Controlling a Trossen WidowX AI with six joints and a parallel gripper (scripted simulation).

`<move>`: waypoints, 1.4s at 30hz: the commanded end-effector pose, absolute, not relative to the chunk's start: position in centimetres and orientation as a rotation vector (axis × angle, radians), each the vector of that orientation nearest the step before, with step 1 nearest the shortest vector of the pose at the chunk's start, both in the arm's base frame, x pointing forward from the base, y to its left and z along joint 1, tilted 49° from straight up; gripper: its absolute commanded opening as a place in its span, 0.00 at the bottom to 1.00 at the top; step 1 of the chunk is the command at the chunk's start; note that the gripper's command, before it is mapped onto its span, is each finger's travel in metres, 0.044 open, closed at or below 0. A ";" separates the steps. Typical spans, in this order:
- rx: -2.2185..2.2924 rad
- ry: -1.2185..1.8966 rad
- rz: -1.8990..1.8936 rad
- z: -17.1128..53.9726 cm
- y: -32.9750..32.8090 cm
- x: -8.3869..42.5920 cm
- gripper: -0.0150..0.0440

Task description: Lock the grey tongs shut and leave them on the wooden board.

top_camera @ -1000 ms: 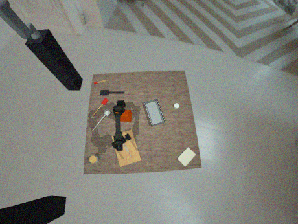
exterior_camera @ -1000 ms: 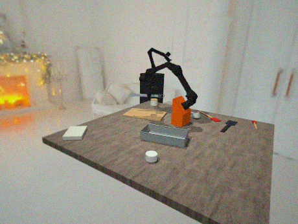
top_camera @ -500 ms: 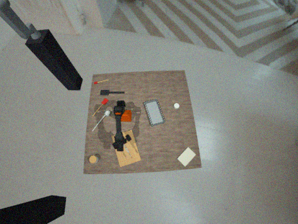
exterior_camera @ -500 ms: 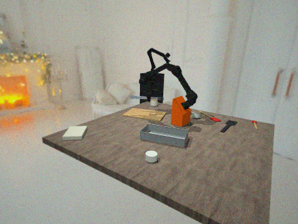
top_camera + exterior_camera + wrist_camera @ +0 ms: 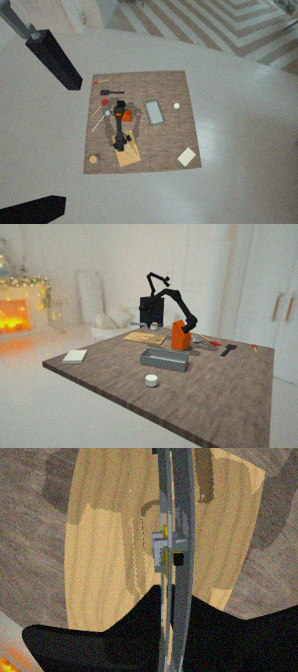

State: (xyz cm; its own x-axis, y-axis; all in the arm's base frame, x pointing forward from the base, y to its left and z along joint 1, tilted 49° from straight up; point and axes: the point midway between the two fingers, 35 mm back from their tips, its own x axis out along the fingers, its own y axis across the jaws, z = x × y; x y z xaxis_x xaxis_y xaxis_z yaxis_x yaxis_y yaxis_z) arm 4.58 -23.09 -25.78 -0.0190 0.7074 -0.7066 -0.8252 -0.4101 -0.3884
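Wooden board [image 5: 133,157] [image 5: 132,337] [image 5: 95,573] below, the pincer [image 5: 162,591] pinches the tongs [image 5: 138,324] [image 5: 183,508], their ends cut off.

My worktop [image 5: 168,139] [image 5: 207,386] is showing brown with a streaky grain; under me the board [image 5: 129,159] [image 5: 139,338] [image 5: 95,573] is glowing pale tan, striped with darker grain. The tongs [image 5: 137,324] [image 5: 182,508] are showing grey with touches of yellow. I am seeing an orange block [image 5: 126,117] [image 5: 180,337], a grey tin [image 5: 155,112] [image 5: 163,360] and a cream slab [image 5: 186,156] [image 5: 74,357].
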 end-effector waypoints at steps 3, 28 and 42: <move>-1.061 0.163 1.686 -26.5 -22.1 4.6 0.00; -1.074 0.180 1.686 -28.9 -18.9 4.5 0.00; -1.078 0.180 1.694 -29.3 -18.3 4.4 0.13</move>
